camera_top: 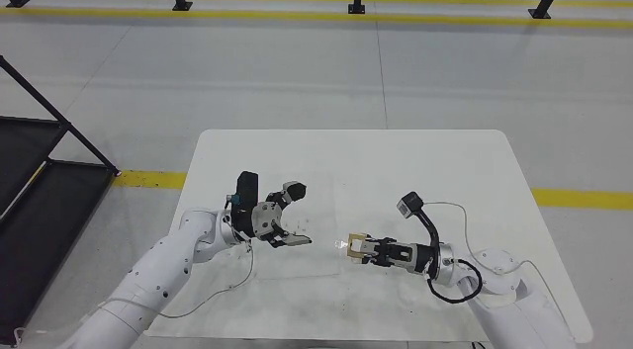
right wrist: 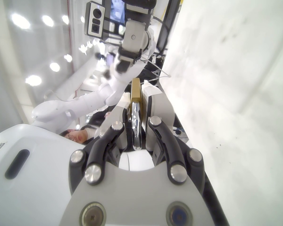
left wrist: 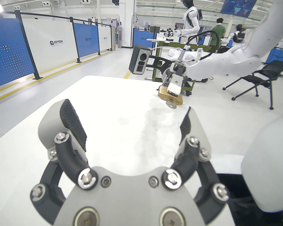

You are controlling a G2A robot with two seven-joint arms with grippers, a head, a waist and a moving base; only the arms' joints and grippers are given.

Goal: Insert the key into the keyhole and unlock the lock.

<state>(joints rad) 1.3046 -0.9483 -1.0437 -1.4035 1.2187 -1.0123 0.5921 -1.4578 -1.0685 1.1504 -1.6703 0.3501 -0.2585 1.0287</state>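
working over the white table [camera_top: 415, 161], both arms low near its front edge. left gripper [camera_top: 299, 216] is left of centre, above the tabletop, jaws spread wide, nothing between the ribbed pads [left wrist: 74, 121]. it points across at the right gripper [camera_top: 361, 248], which is right of centre and points back at it. a clear gap of bare table lies between the two.

right jaws are clenched on the brass padlock [camera_top: 353, 243]: one finger on each flat face, body held off the table. from my right wrist the padlock [right wrist: 135, 90] is edge-on, and its chrome shackle [right wrist: 136, 123] runs back between the fingers toward the wrist. cannot tell if the shackle is latched or popped.

from my left wrist the padlock [left wrist: 166, 94] shows its free end, with the silver key [left wrist: 171, 104] sticking out of it and looking seated in the keyhole. key head is apart from my left fingertips, touched by neither gripper.
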